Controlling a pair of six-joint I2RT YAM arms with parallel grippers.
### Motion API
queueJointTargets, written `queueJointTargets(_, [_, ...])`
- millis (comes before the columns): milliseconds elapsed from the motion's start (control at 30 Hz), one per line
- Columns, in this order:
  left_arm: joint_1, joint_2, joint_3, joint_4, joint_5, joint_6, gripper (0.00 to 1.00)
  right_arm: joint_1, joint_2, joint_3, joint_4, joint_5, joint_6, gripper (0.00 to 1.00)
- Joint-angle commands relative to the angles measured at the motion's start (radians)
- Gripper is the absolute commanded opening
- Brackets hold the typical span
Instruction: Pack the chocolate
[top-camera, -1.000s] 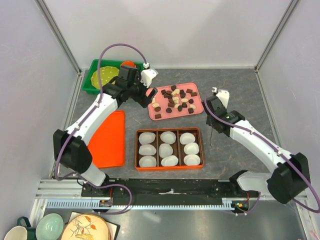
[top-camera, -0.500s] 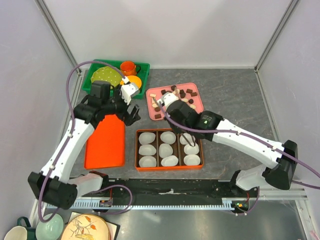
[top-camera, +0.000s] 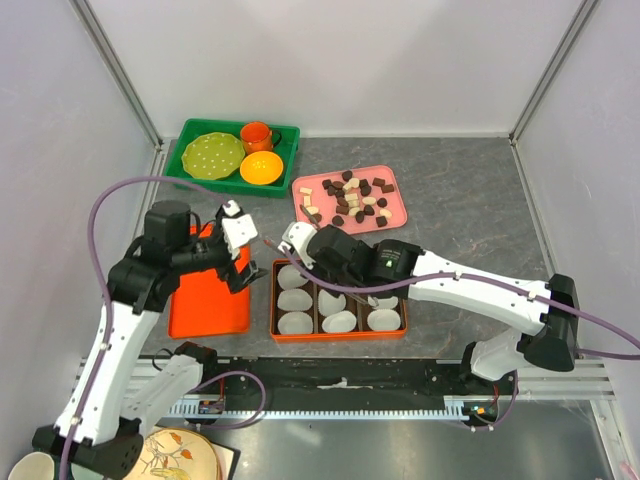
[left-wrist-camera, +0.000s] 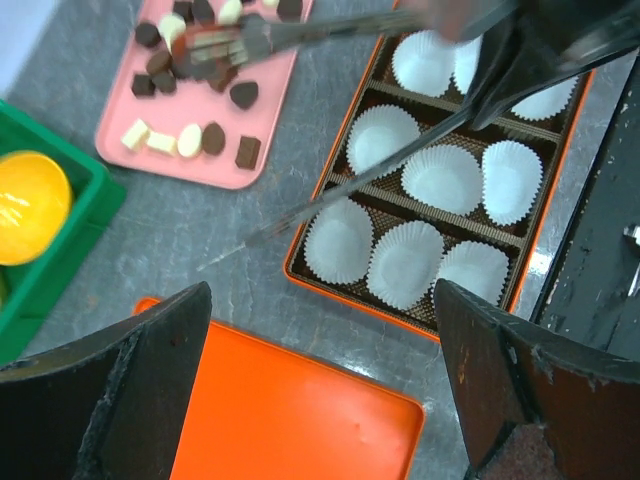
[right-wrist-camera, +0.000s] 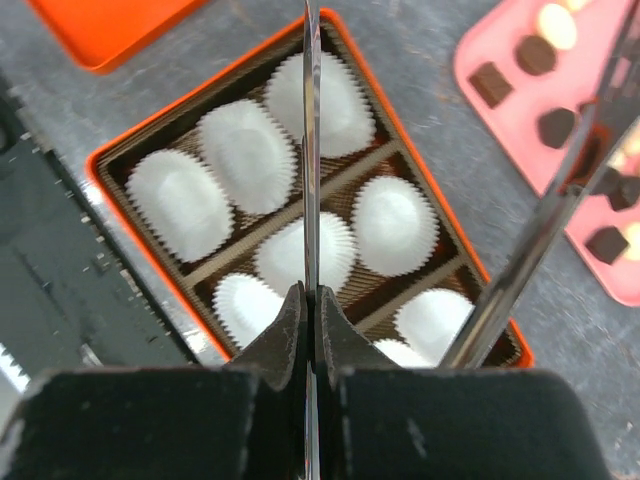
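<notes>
Dozens of chocolate pieces (top-camera: 350, 198), dark, reddish and cream, lay loose on the pink tray (top-camera: 399, 212) at the back of the table (top-camera: 450, 200). Just in front sat the orange box (top-camera: 338, 337) with nine white paper cups (top-camera: 295, 298). Over its far left corner the right jaws were clenched on tweezers (right-wrist-camera: 311, 150). The left jaws hung released, wide apart, above the orange lid (top-camera: 205, 305).

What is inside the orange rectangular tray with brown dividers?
White fluted paper cups, empty wherever they show. The right arm and its metal tweezers hide part of the far row from above.
</notes>
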Motion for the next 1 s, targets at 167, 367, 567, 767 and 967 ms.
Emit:
queueJointTargets(167, [-0.007,-0.077,-0.045,-0.078,0.219,0.206,0.98,0.087,0.029,0.063,0.010,-0.047,-0.021,0.00])
queueJointTargets(367, [-0.012,-0.031,-0.023,-0.193,0.251,0.347,0.91,0.101,0.017,0.066,-0.011,-0.047,-0.053,0.00])
queueJointTargets(567, [-0.014,-0.037,-0.063,-0.202,0.222,0.442,0.87,0.101,-0.010,0.036,-0.001,-0.107,-0.052,0.00])
queueJointTargets(767, [-0.021,-0.010,-0.053,-0.245,0.216,0.528,0.51,0.101,-0.033,0.022,0.002,-0.177,-0.050,0.00])
queueJointTargets(967, [-0.026,-0.008,-0.033,-0.273,0.227,0.554,0.34,0.101,-0.043,0.028,0.001,-0.228,-0.053,0.00])
